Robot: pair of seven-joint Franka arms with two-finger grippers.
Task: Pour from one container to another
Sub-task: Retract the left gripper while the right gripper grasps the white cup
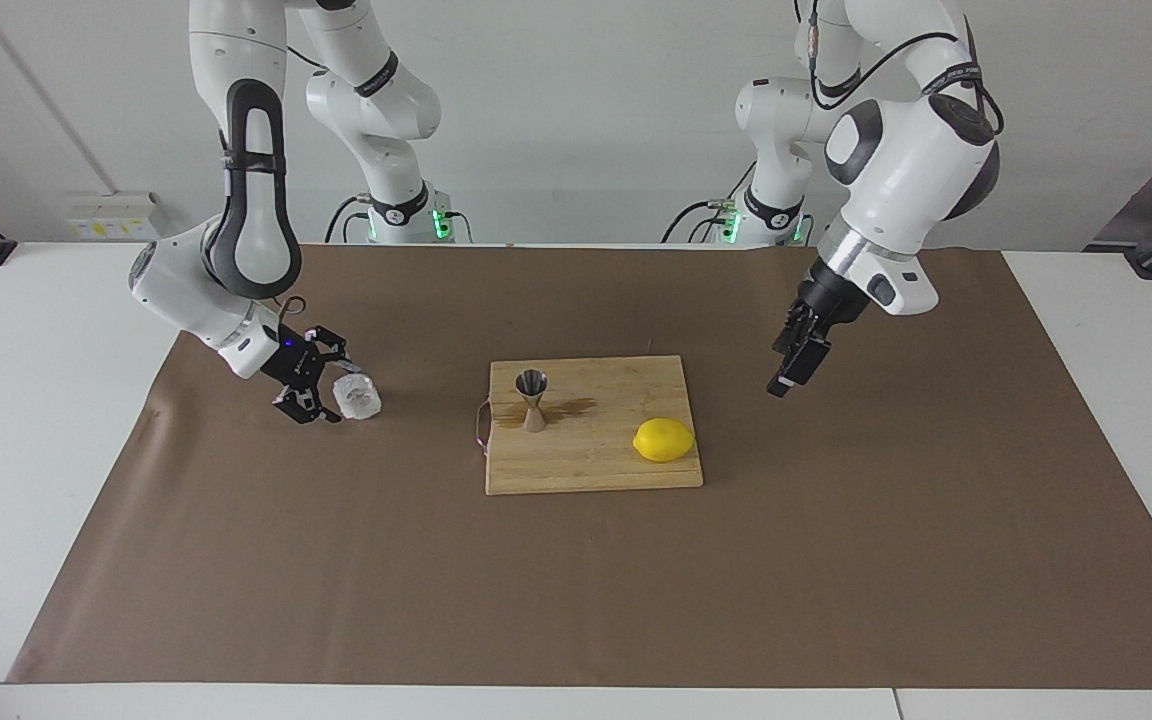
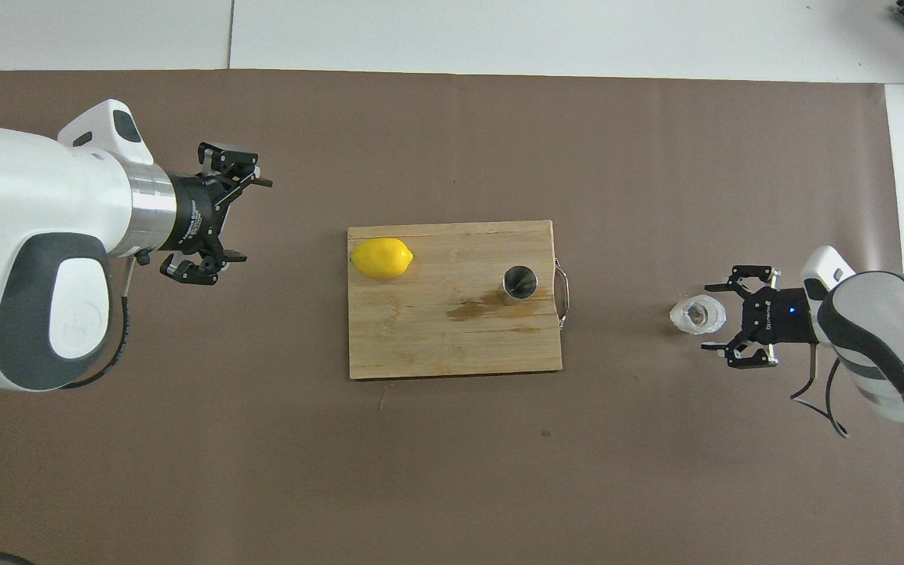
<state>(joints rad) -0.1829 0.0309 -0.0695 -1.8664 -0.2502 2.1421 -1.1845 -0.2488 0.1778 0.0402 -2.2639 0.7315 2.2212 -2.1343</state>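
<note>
The right gripper (image 1: 321, 385) (image 2: 723, 318) is down low at the right arm's end of the table, fingers spread wide, with the glass (image 1: 356, 396) (image 2: 698, 315) sitting right at the fingertips. The glass stands upright on the brown paper (image 1: 576, 600) (image 2: 452, 471), and the fingers reach toward either side of it, but they don't look closed on it. Can't tell if a pad is touching the wall or just beside it.

Toward the middle of the table is the board (image 1: 591, 460) (image 2: 421, 345), well apart from the glass. The jigger (image 1: 533, 398) (image 2: 519, 283) stands upright on it, at the edge nearest the glass, by the board's little metal handle (image 1: 481, 425) (image 2: 563, 289). There's a dark wet-looking stain (image 1: 571, 407) (image 2: 491, 302) on the wood next to the jigger. A lemon (image 1: 663, 440) (image 2: 380, 258) lies at the board's corner toward the left arm's end, farther from the robots than the jigger.

The left gripper (image 1: 794, 365) (image 2: 220, 212) hangs in the air over bare paper off the lemon end of the board, jaws wide open too, holding nothing. That arm is pulling back toward its own side.
</note>
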